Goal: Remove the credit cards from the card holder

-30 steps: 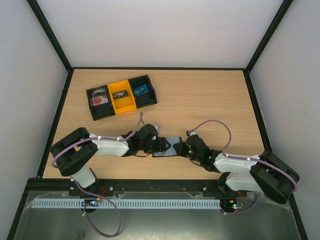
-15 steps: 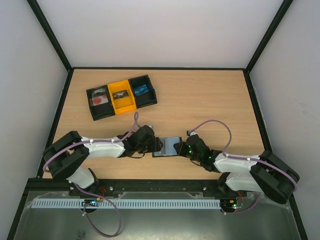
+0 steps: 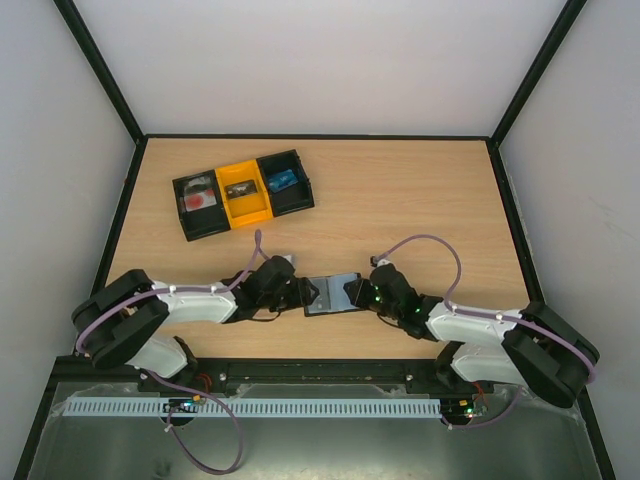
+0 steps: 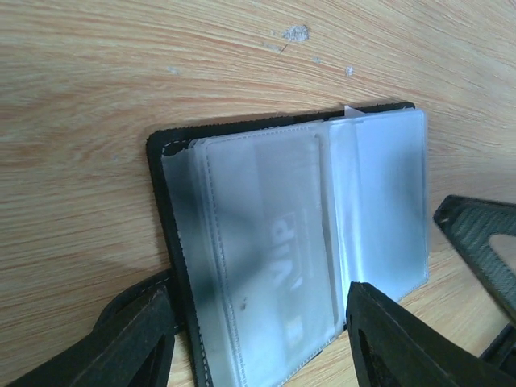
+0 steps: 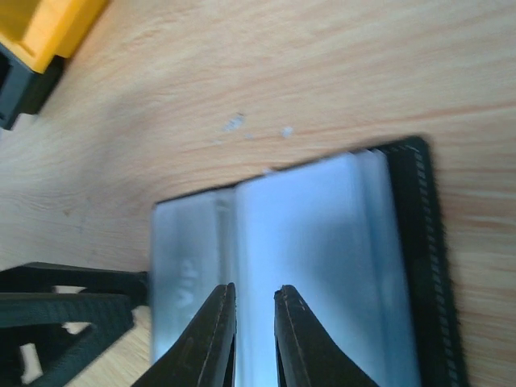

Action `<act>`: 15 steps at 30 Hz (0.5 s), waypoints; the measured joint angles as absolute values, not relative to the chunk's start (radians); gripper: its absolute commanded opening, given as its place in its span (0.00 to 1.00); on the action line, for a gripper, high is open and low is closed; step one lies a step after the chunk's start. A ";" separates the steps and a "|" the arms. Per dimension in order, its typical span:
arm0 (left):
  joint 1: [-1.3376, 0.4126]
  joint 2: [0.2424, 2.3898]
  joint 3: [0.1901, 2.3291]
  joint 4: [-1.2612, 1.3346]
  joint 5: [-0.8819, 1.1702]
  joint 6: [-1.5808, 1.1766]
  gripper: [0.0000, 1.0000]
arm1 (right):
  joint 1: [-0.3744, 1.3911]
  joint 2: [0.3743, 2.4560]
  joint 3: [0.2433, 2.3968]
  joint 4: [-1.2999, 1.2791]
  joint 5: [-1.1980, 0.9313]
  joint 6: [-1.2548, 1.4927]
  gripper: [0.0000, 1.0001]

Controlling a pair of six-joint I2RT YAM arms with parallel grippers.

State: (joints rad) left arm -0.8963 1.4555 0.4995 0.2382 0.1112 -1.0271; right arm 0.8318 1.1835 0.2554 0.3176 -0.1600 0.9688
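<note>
The black card holder [image 3: 333, 294] lies open on the table between my two grippers. In the left wrist view its black edge [image 4: 161, 210] frames cloudy grey-blue pocket panels, and a credit card [image 4: 282, 242] with pale lettering shows through one of them. My left gripper [image 4: 256, 292] is open and straddles the holder's near end, one finger on each side [image 3: 298, 292]. My right gripper [image 5: 255, 289] hovers over the light blue panel of the holder [image 5: 419, 242] with only a narrow gap between its fingers and nothing in it [image 3: 356, 292]. The lettered card [image 5: 184, 278] lies beyond its tips.
A black-and-yellow three-compartment tray [image 3: 243, 194] with small items sits at the back left, and its yellow corner [image 5: 48, 32] shows in the right wrist view. Black frame rails edge the wooden table. A few white flecks [image 4: 295, 34] lie on the wood just past the holder.
My left arm has drawn back to the left, taking its gripper from over the holder to the holder's left end. The right arm has barely moved.
</note>
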 measured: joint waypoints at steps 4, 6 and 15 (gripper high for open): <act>-0.882 1.433 0.472 0.259 0.125 -1.039 0.60 | 0.839 1.184 0.301 0.310 -0.163 0.968 0.15; -0.876 1.419 0.463 0.262 0.128 -1.041 0.58 | 0.847 1.185 0.315 0.311 -0.164 0.968 0.15; -0.833 1.388 0.385 0.355 0.171 -1.064 0.51 | 0.904 1.316 0.407 0.307 -0.179 0.944 0.14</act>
State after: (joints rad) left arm -0.8333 1.3880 0.3855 0.3553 0.1707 -1.0641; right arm 0.9035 1.3159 0.4068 0.3073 -0.1791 0.9440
